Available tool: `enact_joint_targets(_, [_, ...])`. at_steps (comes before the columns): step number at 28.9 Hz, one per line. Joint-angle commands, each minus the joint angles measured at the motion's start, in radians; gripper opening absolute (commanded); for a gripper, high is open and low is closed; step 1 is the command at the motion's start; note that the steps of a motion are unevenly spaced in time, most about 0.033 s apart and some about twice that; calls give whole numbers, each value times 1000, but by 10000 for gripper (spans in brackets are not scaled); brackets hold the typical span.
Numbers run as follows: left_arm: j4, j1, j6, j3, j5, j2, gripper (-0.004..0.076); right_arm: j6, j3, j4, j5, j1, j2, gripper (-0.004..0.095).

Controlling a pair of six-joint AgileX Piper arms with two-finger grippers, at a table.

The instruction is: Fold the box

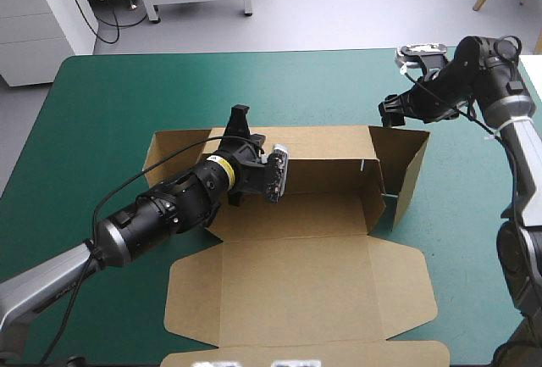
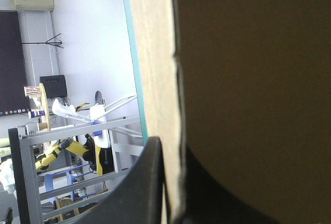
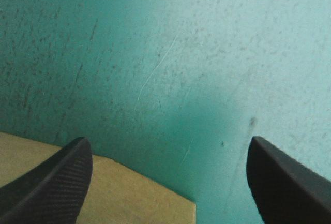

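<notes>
The brown box [image 1: 305,291] lies mid-table with its back wall and right end wall [image 1: 412,172] raised and its lid flat toward the near edge. My left gripper [image 1: 240,132] reaches over the left part of the back wall. In the left wrist view the board's edge [image 2: 155,53] runs between the fingers, with one black finger [image 2: 139,182] on the outer side, so the gripper [image 2: 173,149] is shut on the wall. My right gripper [image 1: 391,113] hovers just above the box's far right corner [image 3: 129,198], open [image 3: 168,141] and holding nothing.
Bare teal-green cover [image 1: 102,113] surrounds the box on the left, far and right sides. The lid's front flap [image 1: 305,354] reaches the table's near edge. The left arm lies across the box's left end.
</notes>
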Motion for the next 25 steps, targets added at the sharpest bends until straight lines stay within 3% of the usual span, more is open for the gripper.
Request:
enact_joint_targets(1, [-78,-21,-9,1,24,-9,-10,-26,52,9,-18,1,-104,751])
enact_joint_targets(10, [-79,-21,-32,1,66,-9,-10,-154,333,48,-178,1,-305,725])
enact_joint_targets(17, [-79,-21,-32,1,95,-9,-10,-284,616,146,-454,1,-489,691])
enact_joint_targets(25, [-77,-21,-32,1,95,-9,-10,-425,804,244,-504,1,-611,691])
